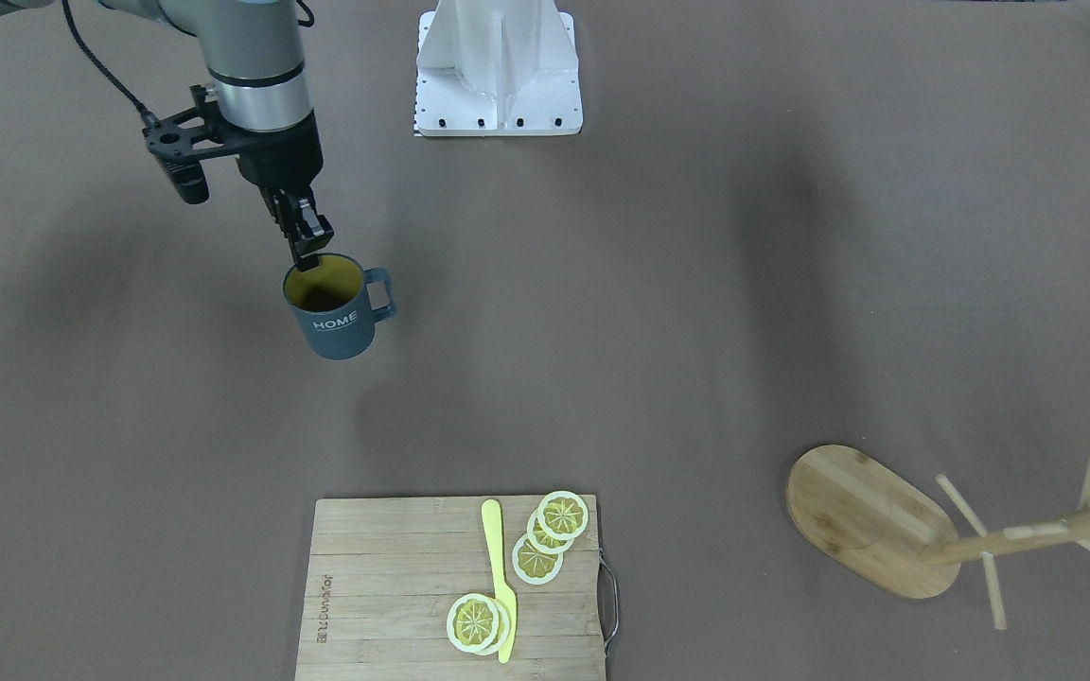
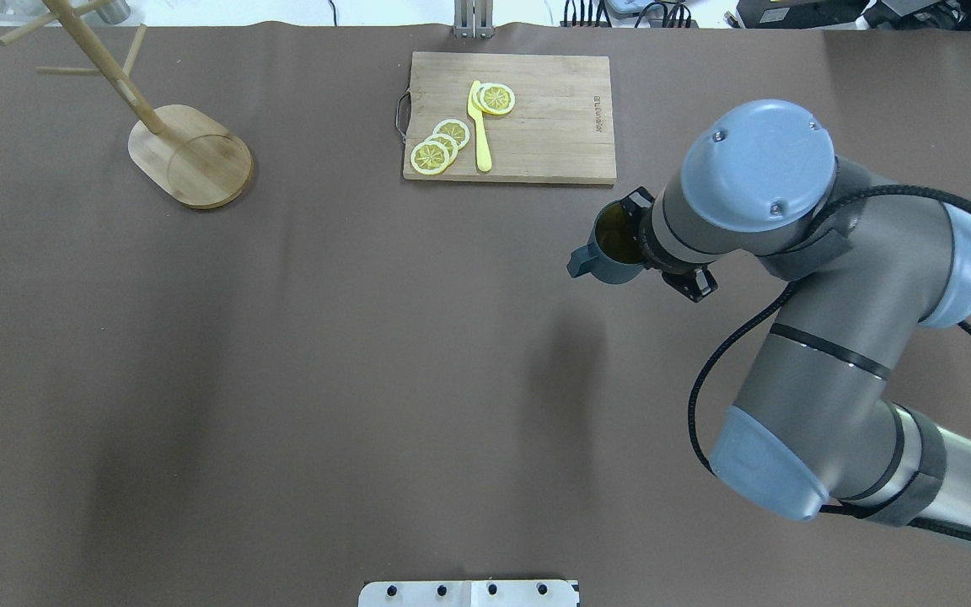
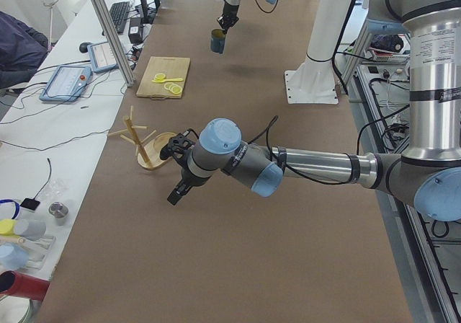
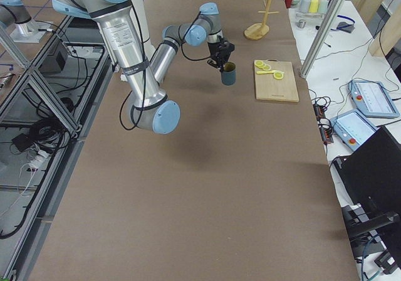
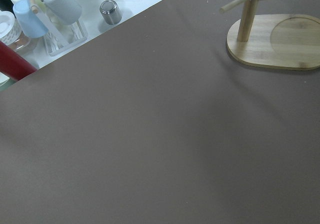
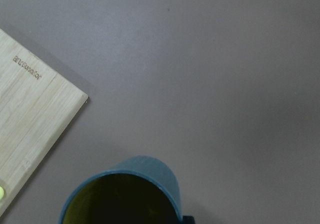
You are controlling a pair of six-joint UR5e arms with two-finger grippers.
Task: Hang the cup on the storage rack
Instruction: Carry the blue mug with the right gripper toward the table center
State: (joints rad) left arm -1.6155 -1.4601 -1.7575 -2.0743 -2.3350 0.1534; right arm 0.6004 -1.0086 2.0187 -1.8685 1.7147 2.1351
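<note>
right gripper (image 1: 310, 253): clamped on rim of cup (image 1: 337, 317), cup upright below it
left gripper (image 3: 176, 195): aperture cannot be told
storage rack (image 1: 857, 511): near left gripper, well apart from right gripper

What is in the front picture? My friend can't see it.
The robot's right gripper pinches the rim of a blue cup marked HOME, at the upper left. A cutting board with lemon slices lies at the bottom, and the storage rack stands at the lower right.
</note>
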